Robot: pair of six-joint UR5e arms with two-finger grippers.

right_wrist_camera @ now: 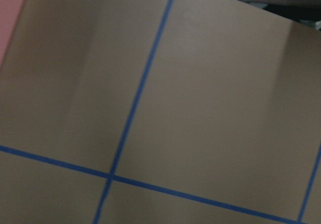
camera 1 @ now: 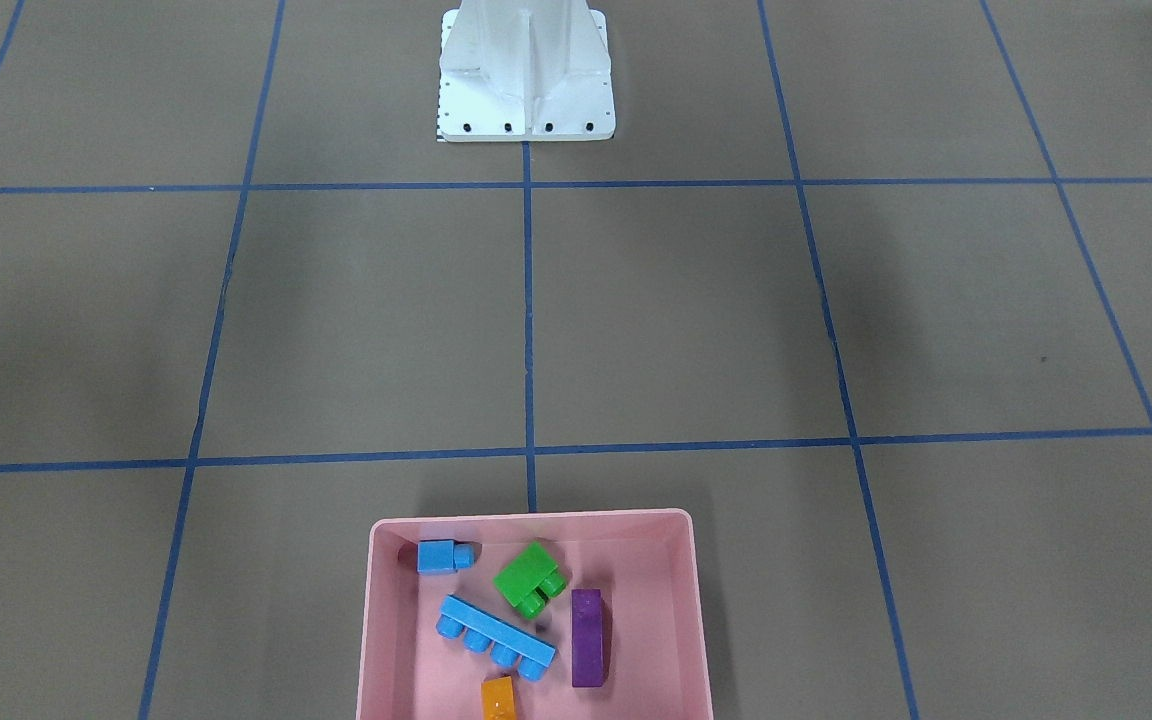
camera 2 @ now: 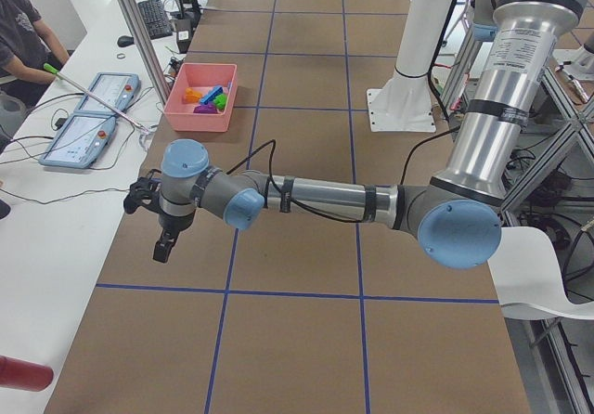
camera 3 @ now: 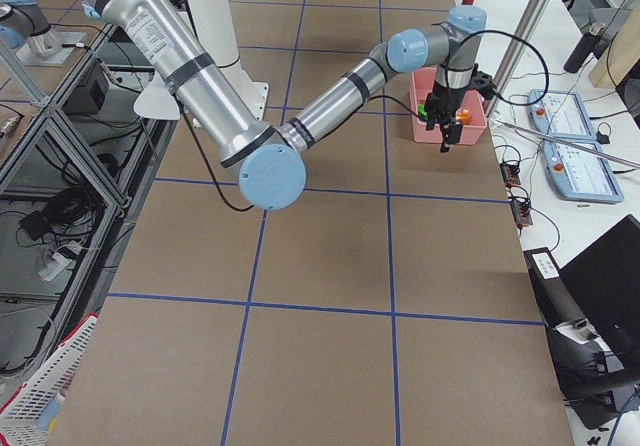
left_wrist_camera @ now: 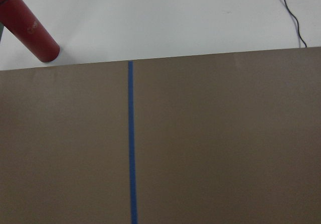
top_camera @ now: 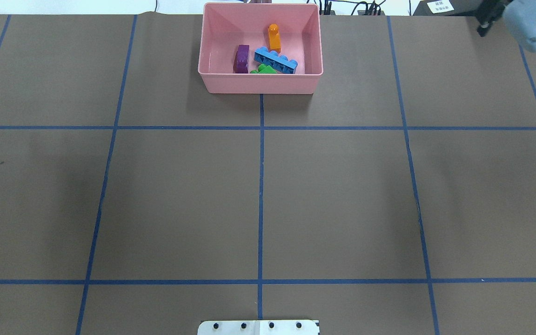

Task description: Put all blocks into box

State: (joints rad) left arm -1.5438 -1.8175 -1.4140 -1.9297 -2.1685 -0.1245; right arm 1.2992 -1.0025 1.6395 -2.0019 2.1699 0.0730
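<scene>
Box: it sits at the middle of the tabletop's far edge, with its long axis along that edge.

All five blocks lie inside the box:
- The small blue block is in the near corner on the robot's right.
- The green block is just beside it.
- The long blue block lies diagonally across the floor.
- The purple block lies lengthwise, toward the robot's left.
- The orange block is by the far wall.

Right gripper: it hangs fingers-down near the far edge. The box is off to its left, and its wrist view catches a pink sliver at one corner. This is your nearer arm.

Left gripper: it is out by the far edge on the left, well apart from the box. A red cylinder stands just off the tabletop on the white bench.

You cannot tell how far either gripper is open, or whether it holds anything. Only the side and top views show the fingers, and there they are too small to read.

Judgement: the task looks done, so what remains is retreat. The right arm's fingers are already well clear of the box wall. The open room is on the robot's side of the box, and the bench crowds the far edge.
</scene>
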